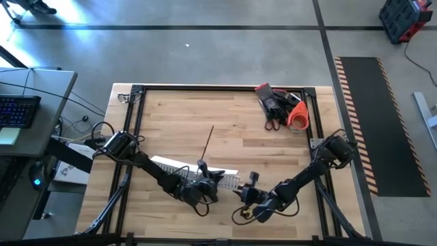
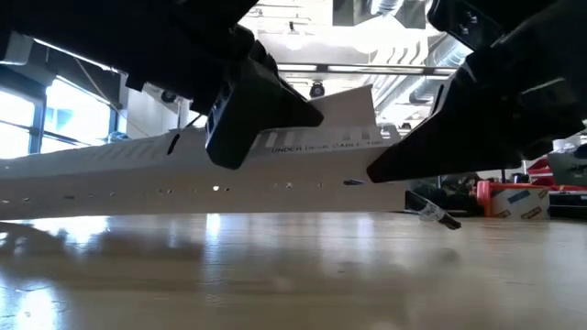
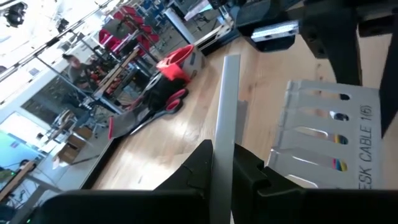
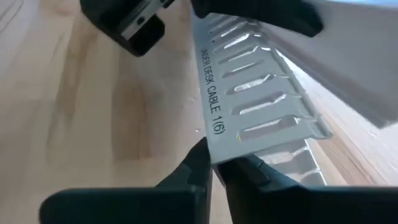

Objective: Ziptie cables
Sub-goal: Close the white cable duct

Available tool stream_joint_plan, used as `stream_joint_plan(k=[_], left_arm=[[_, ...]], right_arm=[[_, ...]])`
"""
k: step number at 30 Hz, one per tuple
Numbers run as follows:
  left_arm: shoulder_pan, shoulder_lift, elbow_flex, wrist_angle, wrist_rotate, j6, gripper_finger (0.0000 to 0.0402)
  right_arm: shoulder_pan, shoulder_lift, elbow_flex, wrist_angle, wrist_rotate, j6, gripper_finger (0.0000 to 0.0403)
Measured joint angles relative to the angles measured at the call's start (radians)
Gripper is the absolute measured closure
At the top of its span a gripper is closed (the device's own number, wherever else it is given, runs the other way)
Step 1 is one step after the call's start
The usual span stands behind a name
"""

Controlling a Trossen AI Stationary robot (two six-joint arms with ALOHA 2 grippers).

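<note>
Two long white plastic channel strips lie near the table's front middle: a plain strip (image 3: 225, 106) and a slotted one (image 4: 261, 93) printed "UNDER DESK CABLE". My left gripper (image 3: 222, 167) comes from the table's left and is shut on a thin strand. My right gripper (image 4: 216, 163) comes from the right and is shut on the slotted strip. In the high view both grippers (image 1: 205, 188) (image 1: 244, 198) meet at the strips (image 1: 194, 169). The cables do not show in any view. My left gripper pinches the thin strand between its two fingers (image 3: 198, 163). The strand stands edge-on in the gap (image 3: 222, 146) and runs on ahead past the fingertips. My right gripper pinches the slotted strip's printed side wall at its end corner (image 4: 216, 144) between its two fingertips. The fingers slant down from the table's right side. The strip stretches away from the fingers, slots up.
A heap of red, black and orange tools (image 1: 281, 106) sits at the far right corner of the table. A thin dark straight strand (image 1: 208, 143) sticks out from my left gripper, over the wood beyond the strips. A black frame (image 1: 136, 92) runs round the table's edge.
</note>
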Motion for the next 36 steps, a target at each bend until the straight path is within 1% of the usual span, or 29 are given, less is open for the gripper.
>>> stream_joint_plan(k=[9,15,17,24,29,33,36], left_arm=[[0.009,0.002,-0.001,0.036,0.011,0.005,0.0389],[0.011,0.002,-0.001,0.07,0.012,0.042,0.0389],[0.014,0.002,-0.001,0.07,0.014,0.046,0.0389],[0.019,0.002,-0.001,0.084,0.012,0.096,0.0389],[0.02,0.002,-0.001,0.084,0.012,0.103,0.0389],[0.012,0.001,-0.001,0.059,0.044,0.094,0.0389],[0.001,-0.008,0.002,0.01,0.066,0.05,0.0389]], right_arm=[[-0.002,0.005,0.002,-0.005,-0.089,-0.105,0.0401],[-0.002,0.005,0.002,-0.009,-0.118,-0.164,0.0402],[-0.002,0.005,0.002,-0.013,-0.138,-0.168,0.0402],[-0.003,0.005,0.002,-0.039,-0.158,-0.2,0.0403],[-0.002,0.007,0.003,-0.047,-0.131,-0.269,0.0403],[0.002,0.009,0.003,-0.071,-0.047,-0.354,0.0402],[0.007,0.011,0.002,-0.076,0.005,-0.45,0.0402]])
